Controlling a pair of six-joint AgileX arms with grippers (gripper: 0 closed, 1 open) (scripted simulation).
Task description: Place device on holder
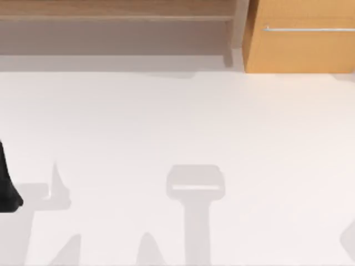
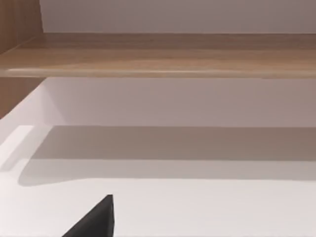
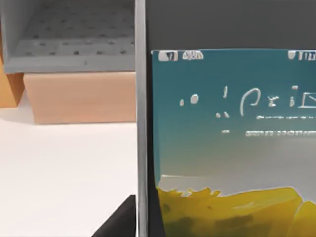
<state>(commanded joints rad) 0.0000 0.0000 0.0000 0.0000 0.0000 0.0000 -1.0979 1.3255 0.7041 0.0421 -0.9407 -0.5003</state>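
The device [image 3: 227,143] stands very close in the right wrist view. It has a grey rim, a dark bezel and a lit screen that fades from teal to yellow. A dark part of my right gripper [image 3: 121,219] sits against the rim's lower edge. In the top view a pale grey rounded shape with a stem [image 1: 195,183] lies on the white table [image 1: 183,116]. I cannot tell whether that shape is the holder or a shadow. My left gripper [image 2: 94,222] is a dark tip over the table, and the left arm [image 1: 8,188] sits at the table's left edge.
A wooden shelf [image 1: 116,11] runs along the back. A wooden cabinet with a metal handle [image 1: 302,36] stands at the back right. Behind the device are a grey perforated box [image 3: 69,34] and a tan block [image 3: 79,96]. Grey shadows lie along the table's front.
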